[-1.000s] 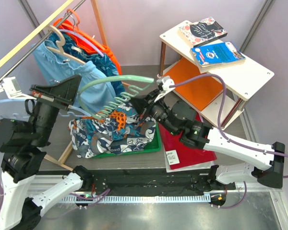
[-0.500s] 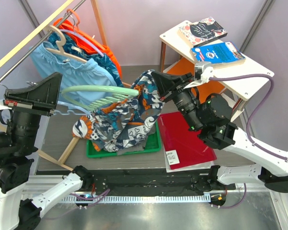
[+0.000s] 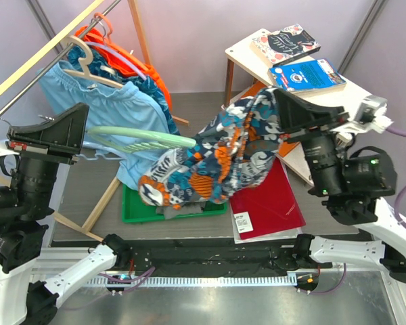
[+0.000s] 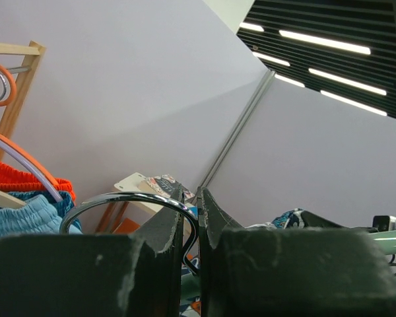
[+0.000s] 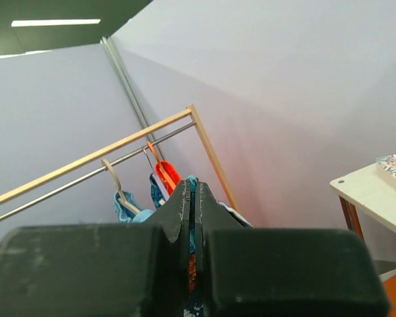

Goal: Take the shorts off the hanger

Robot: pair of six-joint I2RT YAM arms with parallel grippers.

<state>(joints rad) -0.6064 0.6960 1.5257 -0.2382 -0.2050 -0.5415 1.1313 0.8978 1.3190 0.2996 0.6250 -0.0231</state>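
While the left claw is clamped shut on the chrome hook of the mint-green hanger, the floral shorts are pinched tight in the closed right claw and held up in the air above the green tray and red folder. One edge of the cloth is seen touching the hanger's tip; whether it's hooked on there can't be told

Left arm and right arm both high, left fingers and right fingers seemingly pinched close.

Floral shorts, bunched, hanging midair, at end of mint hanger
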